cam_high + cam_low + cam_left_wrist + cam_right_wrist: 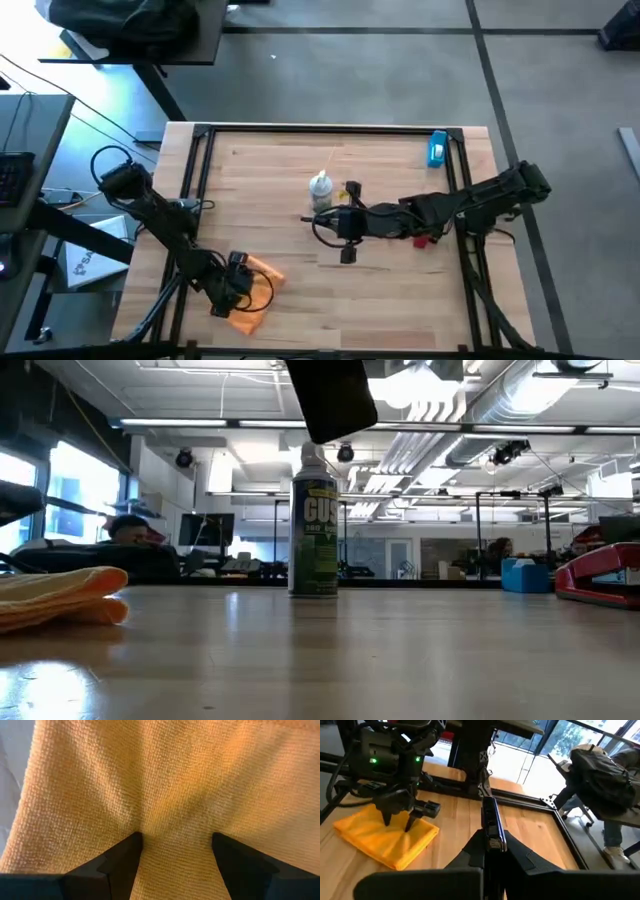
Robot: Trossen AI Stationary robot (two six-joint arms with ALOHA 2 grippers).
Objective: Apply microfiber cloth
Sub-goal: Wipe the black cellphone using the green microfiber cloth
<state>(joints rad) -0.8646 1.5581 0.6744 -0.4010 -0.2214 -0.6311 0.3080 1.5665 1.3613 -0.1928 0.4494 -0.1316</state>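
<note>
The orange microfiber cloth (262,292) lies folded flat on the wooden table near its front left corner, and shows in the low view (60,595). My left gripper (235,283) stands over it, pointing down, open, with its fingertips on the cloth (175,780). My right gripper (347,238) hovers above mid-table, shut on a thin black phone (490,817). The phone's dark body (330,400) hangs above a spray can in the low view. My left gripper comes from above, pointing down, with both fingertips (132,845) set on the cloth's upper layer (395,832). A strip of cloth (175,855) lies between the spread fingers, and creases run out from them. The cloth rests on the table. My right gripper pinches the phone's two flat faces between its fingers at the phone's near end (492,842). The phone reaches forward along the fingers, seen edge-on. It is lifted clear of the table and tilted.
A green-and-white spray can (319,190) stands upright at mid-table, just beyond my right gripper. A blue object (437,148) sits at the far right corner and a red stapler (600,575) at the right. A black frame (330,128) rims the table. People show beyond the table.
</note>
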